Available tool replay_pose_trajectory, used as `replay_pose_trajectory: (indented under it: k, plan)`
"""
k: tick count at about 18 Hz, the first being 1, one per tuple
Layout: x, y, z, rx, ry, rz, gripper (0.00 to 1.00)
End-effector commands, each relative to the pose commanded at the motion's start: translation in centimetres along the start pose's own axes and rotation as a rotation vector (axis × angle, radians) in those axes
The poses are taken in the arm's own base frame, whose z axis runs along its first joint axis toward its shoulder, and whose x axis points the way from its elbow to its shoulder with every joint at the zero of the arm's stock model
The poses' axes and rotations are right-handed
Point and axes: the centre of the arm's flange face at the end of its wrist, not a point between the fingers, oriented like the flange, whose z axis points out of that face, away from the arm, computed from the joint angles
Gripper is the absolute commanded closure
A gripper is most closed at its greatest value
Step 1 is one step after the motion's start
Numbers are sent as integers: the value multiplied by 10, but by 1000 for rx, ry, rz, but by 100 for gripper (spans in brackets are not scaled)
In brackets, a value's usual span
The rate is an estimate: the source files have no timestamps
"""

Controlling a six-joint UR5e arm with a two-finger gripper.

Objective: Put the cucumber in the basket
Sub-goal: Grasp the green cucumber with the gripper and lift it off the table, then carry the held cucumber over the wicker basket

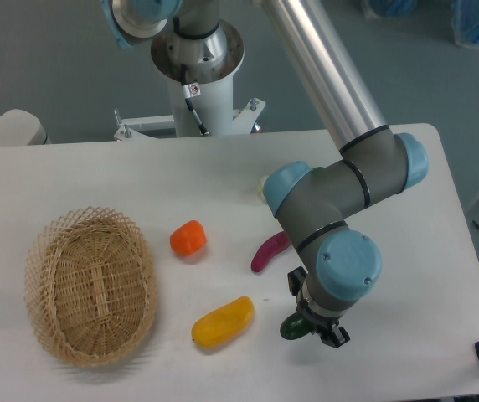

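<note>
The dark green cucumber [291, 328] is held above the front right of the white table; only its left end shows from under the arm's wrist. My gripper [315, 318] points straight down over it with its jaws astride the cucumber and appears shut on it, low over the table. The fingertips show below the wrist. The tan wicker basket [45, 251] stands empty at the front left, far from the gripper.
A yellow pepper [223, 322] lies left of the gripper. A purple eggplant [268, 251] lies just behind it, partly under the arm. An orange pepper [188, 239] sits between basket and arm. The robot base [196, 75] stands at the back.
</note>
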Motion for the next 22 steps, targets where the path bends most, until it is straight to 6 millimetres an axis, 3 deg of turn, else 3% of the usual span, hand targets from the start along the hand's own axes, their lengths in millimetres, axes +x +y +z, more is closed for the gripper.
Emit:
replay_pose_trajectory:
  k: [3, 7, 11, 16, 22]
  plan:
    - [3, -2, -2, 15, 5, -93, 89]
    - [28, -21, -5, 31, 27, -125, 90]
    - [53, -50, -11, 51, 43, -162, 90]
    - [107, -118, -21, 44, 59, -215, 90]
    - [160, -180, -25, 62, 86, -253, 90]
